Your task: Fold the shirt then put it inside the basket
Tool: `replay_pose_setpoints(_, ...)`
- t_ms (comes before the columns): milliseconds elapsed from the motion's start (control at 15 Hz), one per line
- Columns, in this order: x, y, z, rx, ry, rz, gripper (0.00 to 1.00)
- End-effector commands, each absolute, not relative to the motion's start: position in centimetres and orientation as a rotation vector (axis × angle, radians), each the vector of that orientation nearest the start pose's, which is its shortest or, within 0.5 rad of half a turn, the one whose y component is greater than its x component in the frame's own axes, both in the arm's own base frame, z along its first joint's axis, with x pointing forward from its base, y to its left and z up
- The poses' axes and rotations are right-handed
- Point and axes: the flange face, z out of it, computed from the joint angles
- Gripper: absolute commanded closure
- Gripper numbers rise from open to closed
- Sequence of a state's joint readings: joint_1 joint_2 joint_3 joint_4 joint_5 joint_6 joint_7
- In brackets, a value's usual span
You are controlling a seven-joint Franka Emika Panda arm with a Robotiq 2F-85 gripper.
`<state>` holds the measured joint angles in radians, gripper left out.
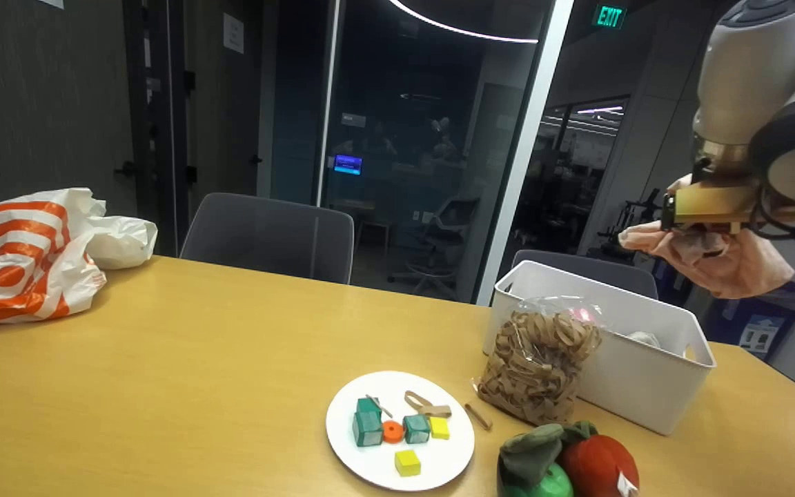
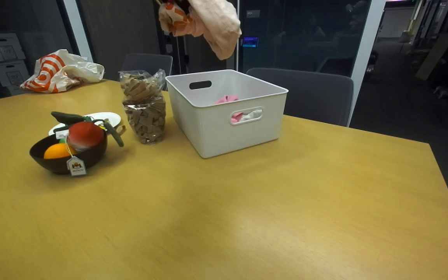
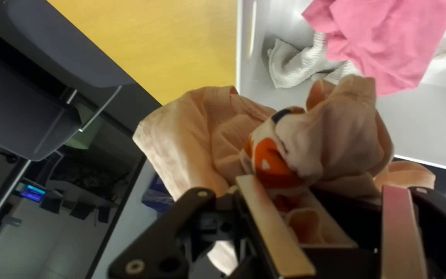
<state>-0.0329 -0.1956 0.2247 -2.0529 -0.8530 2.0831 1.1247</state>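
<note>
Above the white basket, a peach shirt hangs bunched in mid-air, apart from the rim in both exterior views; whether it is neatly folded cannot be made out. The step in hand looks to be the placing. Done well, it calls for centering the bundle over the basket's mouth, lowering it until the loose panel dips below the rim, and only then parting the fingers, lest a hem snag on the wall. In the wrist view the cloth overlaps a corner of that rim, so a shift toward the basket's middle seems wise first. The shirt sits at the tips of the gripper, above the basket's rim; the gripper appears clamped on it, cloth bunched between the fingers and spilling past both. Inside the basket lie a pink cloth and a pale towel-like cloth, likely a soft landing. Just beside the basket's long wall, outside, stands a bag of brown strips, worth steering clear of.
</note>
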Motion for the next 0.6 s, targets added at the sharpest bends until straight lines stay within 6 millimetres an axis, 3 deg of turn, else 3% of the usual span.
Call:
replay_pose_setpoints(0, 57.7, 9.4, 52.6, 2.397, -0.611, 0.844, 0.9)
replay_pose_setpoints(200, 60.1, 10.0, 48.0, 2.42, -0.564, 0.739, 0.89)
replay_pose_setpoints(267, 60.7, 9.8, 46.9, 2.425, -0.551, 0.709, 0.64)
replay_pose_setpoints(400, 61.3, 9.3, 45.9, 2.435, -0.538, 0.672, 0.61)
replay_pose_setpoints(533, 60.8, 8.8, 46.4, 2.481, -0.507, 0.62, 0.46)
